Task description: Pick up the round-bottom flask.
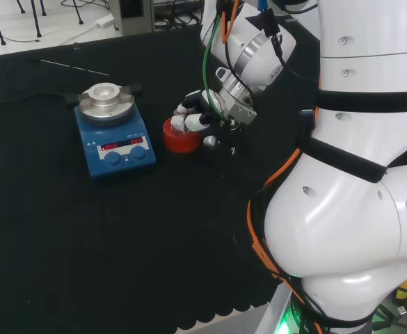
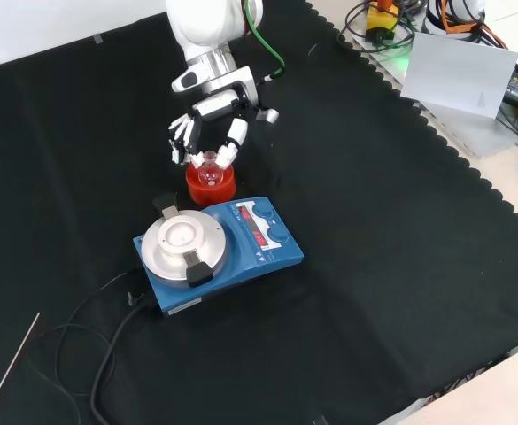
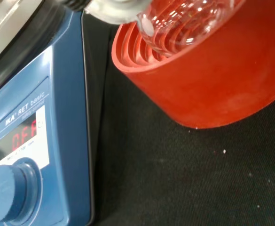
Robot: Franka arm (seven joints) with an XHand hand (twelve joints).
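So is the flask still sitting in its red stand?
Yes. The flask rests in the red stand, with the hand around its neck.

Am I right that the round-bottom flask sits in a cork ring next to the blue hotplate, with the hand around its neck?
Not quite. The stand is a red ribbed ring, not cork, as the front view shows. The rest holds: the round-bottom flask sits in it next to the blue hotplate, with the hand around its neck.
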